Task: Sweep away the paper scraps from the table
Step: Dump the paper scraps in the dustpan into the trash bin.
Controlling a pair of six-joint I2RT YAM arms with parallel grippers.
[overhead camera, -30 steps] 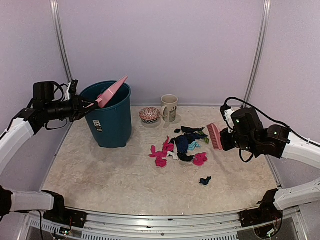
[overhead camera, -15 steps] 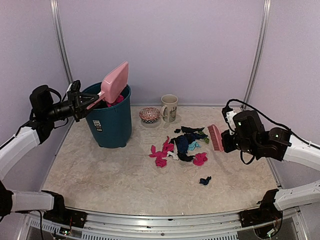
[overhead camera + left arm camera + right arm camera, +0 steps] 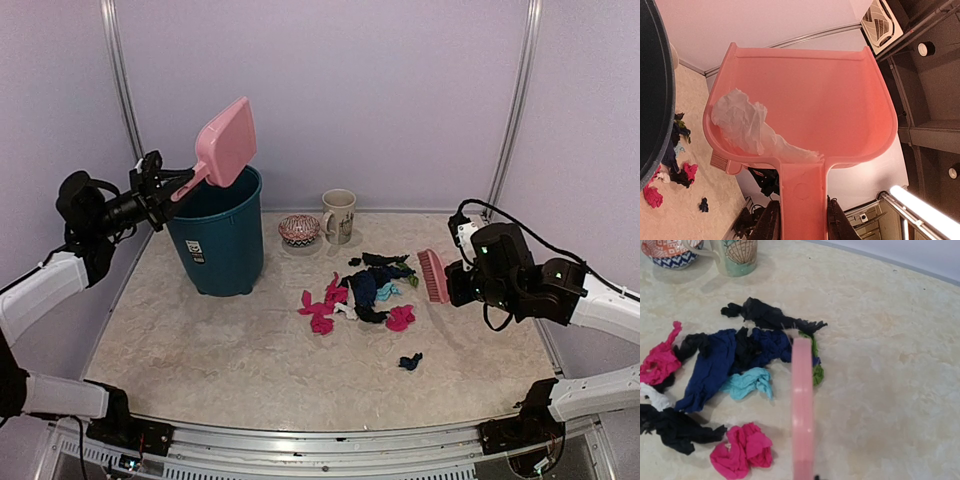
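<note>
— Where are the paper scraps [image 3: 365, 290] to be found?
— They are heaped on the table [image 3: 250, 370], right of centre, near the mug [image 3: 339, 214] and the patterned bowl [image 3: 299, 230]. One dark scrap [image 3: 410, 361] is set apart, nearer the front.
— And the pincers?
— The left pincer [image 3: 801, 222] is clamped on the handle of the pink dustpan [image 3: 225, 140], which is raised above the teal bin [image 3: 215, 235]. A crumpled white sheet [image 3: 747, 125] is seen inside it. The right pincer [image 3: 452, 280] is clenched on the pink brush [image 3: 432, 274], just right of the heap.
</note>
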